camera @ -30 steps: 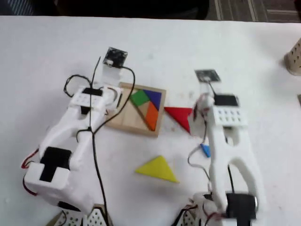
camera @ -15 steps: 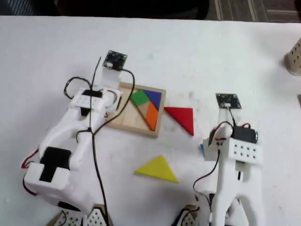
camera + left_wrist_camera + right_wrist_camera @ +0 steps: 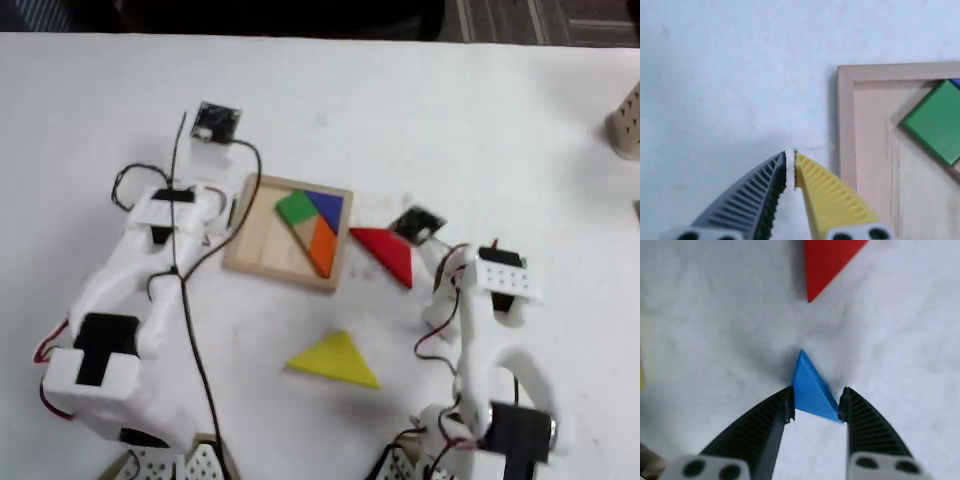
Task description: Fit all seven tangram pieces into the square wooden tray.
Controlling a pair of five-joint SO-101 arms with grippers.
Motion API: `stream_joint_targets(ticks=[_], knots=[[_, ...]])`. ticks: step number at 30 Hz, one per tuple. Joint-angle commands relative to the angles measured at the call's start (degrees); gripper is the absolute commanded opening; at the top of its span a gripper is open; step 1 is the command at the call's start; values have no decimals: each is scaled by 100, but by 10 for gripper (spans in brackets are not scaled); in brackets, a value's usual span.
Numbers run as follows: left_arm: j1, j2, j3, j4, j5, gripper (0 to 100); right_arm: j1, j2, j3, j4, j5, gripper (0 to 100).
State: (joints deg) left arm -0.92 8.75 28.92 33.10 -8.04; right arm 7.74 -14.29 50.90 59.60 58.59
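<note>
Your left gripper [image 3: 790, 155] has its fingers pressed together just beside the tray [image 3: 846, 125]; your right gripper [image 3: 817, 394] pinches the blue triangle [image 3: 811, 387] on the table [image 3: 715, 315], near the red triangle [image 3: 827, 262].

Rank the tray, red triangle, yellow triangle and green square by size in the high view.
1. tray
2. red triangle and yellow triangle, about alike
3. green square
</note>
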Motion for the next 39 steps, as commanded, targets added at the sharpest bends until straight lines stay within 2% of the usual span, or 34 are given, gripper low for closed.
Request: stream_joint_targets(ticks=[1,6,14,19,25,28,34,39], knots=[[-57,-330,-229,-141,185,191,-40,277,-264,-145,580,149],[-57,-330,-220,-149,422,181,13,541,-237,-251,985,149],[-119,-330,-246,-149,440,175,171,593,-158,-760,958,142],[-119,-330,-246,-149,431,174,127,585,-334,-954,273,14],[-242,-330,-264,-158,466,173,136,585,-615,-910,-141,17],[-400,-330,-378,-149,484,173,110,585,-967,-514,-615,16],[-813,-330,-510,-176,1538,173,-312,593,-2233,1033,-1925,16],[-1156,-268,-624,-193,2092,173,-1349,593,-2919,1569,-2822,16]])
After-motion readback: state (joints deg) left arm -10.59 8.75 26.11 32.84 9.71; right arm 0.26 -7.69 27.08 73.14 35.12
